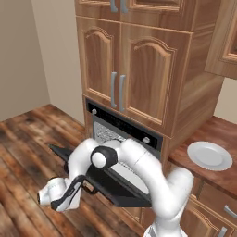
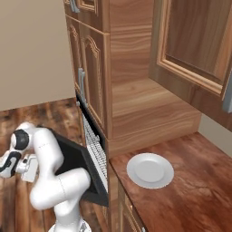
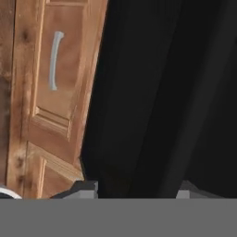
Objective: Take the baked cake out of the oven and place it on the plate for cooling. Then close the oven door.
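Observation:
The oven (image 1: 121, 123) (image 2: 94, 149) stands in the wooden cabinetry, and its wire racks show in the opening. The oven door (image 1: 121, 190) (image 2: 72, 158) (image 3: 162, 92) hangs open, at a slant. My gripper (image 1: 89, 184) (image 3: 138, 189) is low at the door's front edge and points at its black face. Its fingertips (image 3: 87, 189) stand apart with nothing between them. On the counter to the right of the oven lies the white plate (image 1: 209, 155) (image 2: 150, 170), with nothing on it. The baked cake is hidden.
A pale tray (image 1: 128, 175) shows above the door behind my forearm. Arched cabinet doors with grey handles (image 1: 117, 90) hang above the oven. A lower cabinet door with a handle (image 3: 54, 60) lies beside the oven door. Wooden floor (image 1: 28, 148) spreads to the left.

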